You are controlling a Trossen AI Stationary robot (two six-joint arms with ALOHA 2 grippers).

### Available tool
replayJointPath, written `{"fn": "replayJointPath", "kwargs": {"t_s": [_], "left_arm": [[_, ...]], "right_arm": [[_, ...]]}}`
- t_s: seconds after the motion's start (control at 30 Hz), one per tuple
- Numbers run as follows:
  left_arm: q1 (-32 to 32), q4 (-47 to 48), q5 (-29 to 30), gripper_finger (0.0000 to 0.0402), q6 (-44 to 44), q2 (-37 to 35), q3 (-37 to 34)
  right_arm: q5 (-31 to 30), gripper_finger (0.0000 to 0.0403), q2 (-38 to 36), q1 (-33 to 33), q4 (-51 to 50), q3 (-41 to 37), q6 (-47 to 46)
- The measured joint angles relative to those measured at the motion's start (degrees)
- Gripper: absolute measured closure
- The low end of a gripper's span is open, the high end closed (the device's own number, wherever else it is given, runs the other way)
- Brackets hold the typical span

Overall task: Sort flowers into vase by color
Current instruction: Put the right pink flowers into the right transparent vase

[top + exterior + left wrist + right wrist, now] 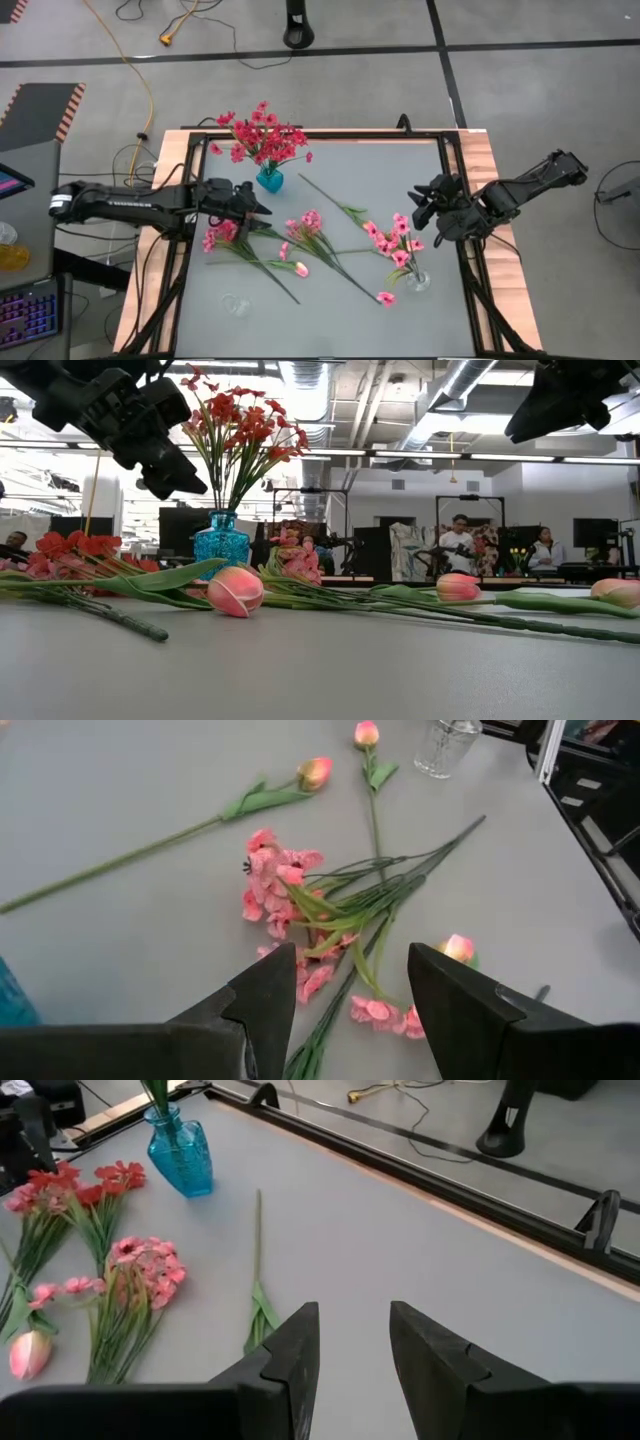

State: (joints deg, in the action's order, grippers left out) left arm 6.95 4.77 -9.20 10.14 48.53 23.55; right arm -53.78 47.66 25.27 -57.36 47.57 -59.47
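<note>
Nearest the low camera, a pale tulip bud (pixel 235 591) lies flat on the table (pixel 330 320), its thin stem trailing toward nine o'clock. Sprigs like this are probably featherlight, with springy wire stems and soft petals that crush, so the bare stem below the leaves looks the safest place to pinch. An empty clear glass (pixel 236 304) stands near seven o'clock on the table, and another clear vase (pixel 417 279) at about four o'clock already holds pink flowers (pixel 392 238). In mid-table the loose pink clusters (pixel 308 226) and red sprigs (pixel 220 236) lie tangled, stems crossing. The left gripper (pixel 345 995) reaches in from nine o'clock and hovers low over the red sprigs, fingers spread wide, nothing between them. The right gripper (pixel 352 1345) waits at three o'clock, also parted and empty. Farthest, at eleven o'clock, the blue vase (pixel 269 179) holds a red bunch (pixel 262 135).
</note>
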Motion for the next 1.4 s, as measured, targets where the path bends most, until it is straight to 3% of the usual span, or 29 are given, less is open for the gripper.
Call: {"fn": "replayJointPath", "kwargs": {"t_s": [0.3,0.63,1.13,1.4], "left_arm": [[-3.7,-11.8,3.4,0.0221,-4.0,7.1,0.0],[-7.1,-11.2,5.6,0.0221,-13.1,18.8,9.8],[-8.5,2.8,5.2,0.0221,-26.8,41.9,28.5],[-10.6,6.9,5.0,0.0221,-31.7,50.6,35.5]], "right_arm": [[0.0,0.0253,0.0,-0.4,0.0,0.0,0.0],[0.0,0.0253,0.0,-0.4,0.0,0.0,0.0],[1.6,0.0253,0.0,-0.4,0.1,0.0,0.0],[3.0,0.0253,0.0,-0.3,0.2,0.0,0.0]]}}
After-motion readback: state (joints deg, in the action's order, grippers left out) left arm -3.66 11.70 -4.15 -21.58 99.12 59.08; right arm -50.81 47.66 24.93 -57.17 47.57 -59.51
